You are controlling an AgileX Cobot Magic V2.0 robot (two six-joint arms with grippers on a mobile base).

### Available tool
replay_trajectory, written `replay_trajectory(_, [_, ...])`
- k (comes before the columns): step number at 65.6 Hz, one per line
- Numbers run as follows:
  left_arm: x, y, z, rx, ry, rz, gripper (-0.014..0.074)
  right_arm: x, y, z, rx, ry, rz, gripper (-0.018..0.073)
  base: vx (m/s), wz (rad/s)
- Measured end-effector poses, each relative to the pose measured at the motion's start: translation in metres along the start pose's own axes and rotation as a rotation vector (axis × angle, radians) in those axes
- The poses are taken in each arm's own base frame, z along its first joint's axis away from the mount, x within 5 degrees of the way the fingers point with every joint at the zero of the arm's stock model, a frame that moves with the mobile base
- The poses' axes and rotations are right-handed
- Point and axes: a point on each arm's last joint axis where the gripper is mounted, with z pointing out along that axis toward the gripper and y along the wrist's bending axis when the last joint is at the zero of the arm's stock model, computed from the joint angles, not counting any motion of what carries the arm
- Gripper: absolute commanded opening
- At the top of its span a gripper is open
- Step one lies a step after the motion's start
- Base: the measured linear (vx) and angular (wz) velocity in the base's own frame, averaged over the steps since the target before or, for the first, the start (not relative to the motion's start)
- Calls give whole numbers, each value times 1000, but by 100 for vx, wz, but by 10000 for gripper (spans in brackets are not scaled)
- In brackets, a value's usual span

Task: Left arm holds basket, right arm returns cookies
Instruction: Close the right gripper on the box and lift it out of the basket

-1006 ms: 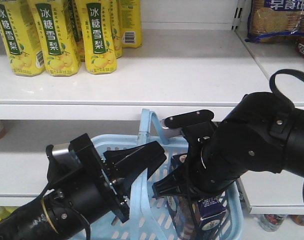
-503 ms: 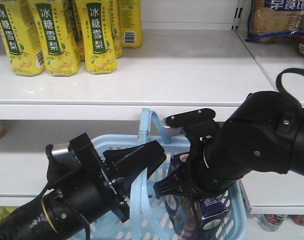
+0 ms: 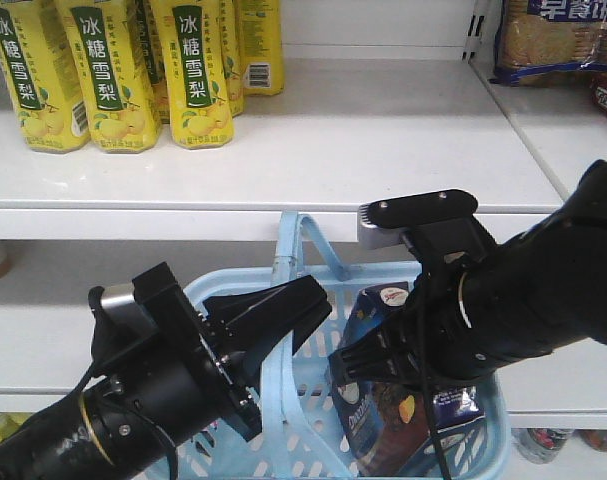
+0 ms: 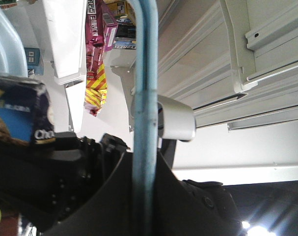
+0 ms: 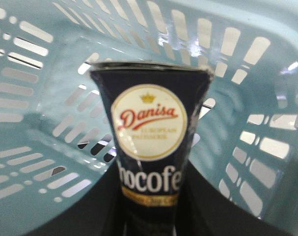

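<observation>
Left hand [image 3: 301, 308]: black, wedge-shaped, pressed together on the hoop handle [image 3: 283, 245] of the basket [image 3: 223, 284]. In the left wrist view the light blue handle [image 4: 144, 98] runs straight up through the dark grip. Small silver block [image 3: 118, 300] sits at the rear of the hand and a yellow ring [image 3: 91, 440] at the joint

Right hand [image 3: 371, 362]: black, on a bulky arm with a silver-grey plate [image 3: 418, 215] on top. It is pinching the Danisa cookie carton [image 3: 378, 435] from both sides. In the right wrist view one dark finger [image 5: 85, 216] shows on each side of the carton's lower part

Danisa cookie carton [image 5: 149, 147]: dark navy, with a round red-and-white logo on the end face and a gold band under white lettering. It sits inside the basket, right of the handle, slightly tilted, its top end near rim level. Whether it touches the basket floor cannot be told

Basket: light blue plastic with slotted walls, handle raised, below the front edge of the upper shelf [image 3: 383, 140]

Upper shelf: white. Yellow drink cartons [image 3: 108, 75] with green labels stand in a row at its left end, and bagged biscuits [image 3: 553, 35] lie on the neighbouring shelf at top right
</observation>
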Motion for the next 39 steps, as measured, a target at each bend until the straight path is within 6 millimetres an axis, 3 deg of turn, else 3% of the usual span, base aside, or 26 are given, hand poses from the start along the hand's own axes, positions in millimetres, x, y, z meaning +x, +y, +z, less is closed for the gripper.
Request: replay_trajectory(39, [0, 0, 0, 0, 0, 0, 0, 19, -12, -56, -84, -149, 23, -7, 0, 0])
